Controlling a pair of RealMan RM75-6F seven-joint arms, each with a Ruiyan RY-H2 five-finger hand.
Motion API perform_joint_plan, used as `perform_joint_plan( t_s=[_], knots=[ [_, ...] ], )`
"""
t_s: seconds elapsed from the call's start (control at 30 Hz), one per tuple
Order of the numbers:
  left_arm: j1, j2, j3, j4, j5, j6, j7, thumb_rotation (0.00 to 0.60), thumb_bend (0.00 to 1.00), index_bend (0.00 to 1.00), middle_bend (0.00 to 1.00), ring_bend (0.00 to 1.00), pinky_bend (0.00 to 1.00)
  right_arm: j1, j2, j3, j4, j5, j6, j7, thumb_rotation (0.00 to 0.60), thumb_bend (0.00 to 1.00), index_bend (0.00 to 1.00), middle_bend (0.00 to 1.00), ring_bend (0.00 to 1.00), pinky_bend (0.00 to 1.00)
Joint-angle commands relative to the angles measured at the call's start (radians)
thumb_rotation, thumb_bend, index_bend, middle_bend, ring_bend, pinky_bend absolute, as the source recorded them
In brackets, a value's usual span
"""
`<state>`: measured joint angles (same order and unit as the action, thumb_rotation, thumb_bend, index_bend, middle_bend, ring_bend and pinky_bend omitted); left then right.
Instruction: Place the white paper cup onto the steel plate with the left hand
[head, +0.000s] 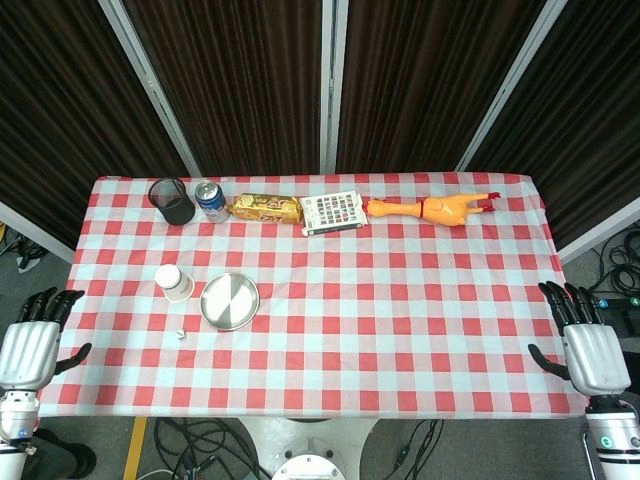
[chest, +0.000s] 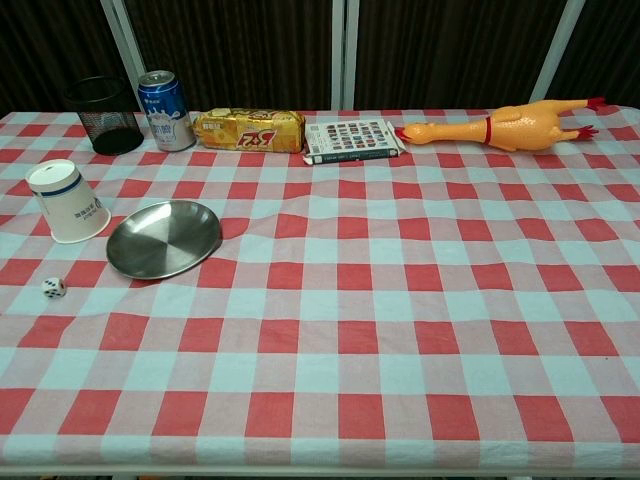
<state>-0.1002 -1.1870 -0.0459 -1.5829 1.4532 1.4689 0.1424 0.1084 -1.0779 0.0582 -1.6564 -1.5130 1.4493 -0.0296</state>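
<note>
Nearest the robot, both hands hang just off the front corners of the table (head: 330, 330), which is covered in a red-and-white checked cloth. The left hand (head: 30, 345) sits at the left corner and the right hand (head: 590, 345) at the right; each has its fingers spread apart and holds nothing. Neither hand shows in the chest view.

A little further in, on the left side, a small white die (chest: 54, 287) lies on the cloth. Just beyond it is the steel plate (chest: 164, 238) – round, shallow and bare. The white paper cup (chest: 67, 202) stands upside down just to the left of the plate, close beside it but not on it, with a blue band and some print on its wall.

Along the far edge runs a row of things – from left to right, a black mesh cup (chest: 106, 114), a blue drink can (chest: 166, 110), a yellow snack packet (chest: 250, 130), a book (chest: 350, 140) lying flat, and a rubber chicken (chest: 510, 125) stretched out on its side with its head toward the book
</note>
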Motion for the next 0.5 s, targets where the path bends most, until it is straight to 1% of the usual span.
perform_joint_plan(
  t_s=[0.03, 0.23, 0.37, 0.43, 0.5],
  knots=[
    [-0.001, 0.003, 0.002, -0.005, 0.004, 0.000, 0.007, 0.600, 0.21, 0.17, 0.18, 0.11, 0.13, -0.001, 0.001, -0.001, 0.001, -0.001, 0.001, 0.000, 0.600, 0.16, 0.00, 0.08, 0.00, 0.00],
    [-0.005, 0.011, 0.000, -0.011, 0.009, -0.002, 0.016, 0.600, 0.21, 0.17, 0.18, 0.11, 0.13, -0.001, 0.003, -0.001, 0.006, -0.008, 0.005, 0.010, 0.600, 0.16, 0.00, 0.08, 0.00, 0.00],
    [-0.023, 0.014, -0.006, -0.008, 0.008, -0.026, 0.019, 0.600, 0.21, 0.18, 0.18, 0.11, 0.13, -0.001, 0.007, 0.005, 0.006, -0.013, 0.017, 0.008, 0.600, 0.16, 0.00, 0.08, 0.00, 0.00],
    [-0.041, 0.010, -0.011, -0.005, 0.008, -0.049, 0.018, 0.600, 0.21, 0.18, 0.20, 0.11, 0.13, -0.002, 0.011, 0.009, 0.007, -0.011, 0.022, 0.003, 0.600, 0.16, 0.00, 0.08, 0.00, 0.00],
    [-0.060, 0.002, -0.019, 0.003, 0.009, -0.068, 0.015, 0.600, 0.21, 0.21, 0.24, 0.15, 0.16, -0.001, 0.015, 0.013, 0.005, -0.005, 0.021, -0.001, 0.600, 0.16, 0.00, 0.08, 0.00, 0.00]
  ],
)
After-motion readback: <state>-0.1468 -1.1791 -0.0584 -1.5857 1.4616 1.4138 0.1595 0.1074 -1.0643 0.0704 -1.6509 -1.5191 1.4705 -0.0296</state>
